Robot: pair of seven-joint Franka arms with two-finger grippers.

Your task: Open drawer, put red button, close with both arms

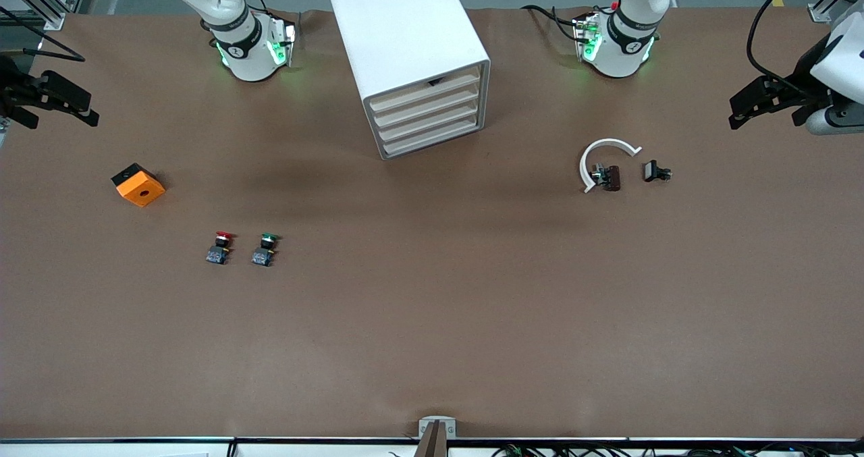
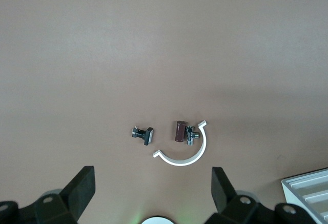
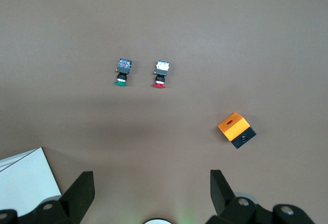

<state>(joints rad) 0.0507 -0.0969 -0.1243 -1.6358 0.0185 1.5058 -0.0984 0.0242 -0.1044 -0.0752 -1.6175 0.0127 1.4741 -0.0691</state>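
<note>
You have both pincers, left pincer (image 1: 742, 113) and right pincer (image 1: 64, 102), wide and empty at the worktop's (image 1: 432, 322) ends, with one red button (image 1: 219, 248) in open room and four shut drawers (image 1: 428, 116).

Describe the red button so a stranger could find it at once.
Start at the white cabinet, then go toward the right arm's end of the table and nearer the front camera, past the orange block. Two small buttons lie side by side; the red button has the red cap, its twin green.

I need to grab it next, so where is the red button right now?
In the front view the red button lies on the table toward the right arm's end, right beside the green button, and nearer the front camera than the orange block.
</note>
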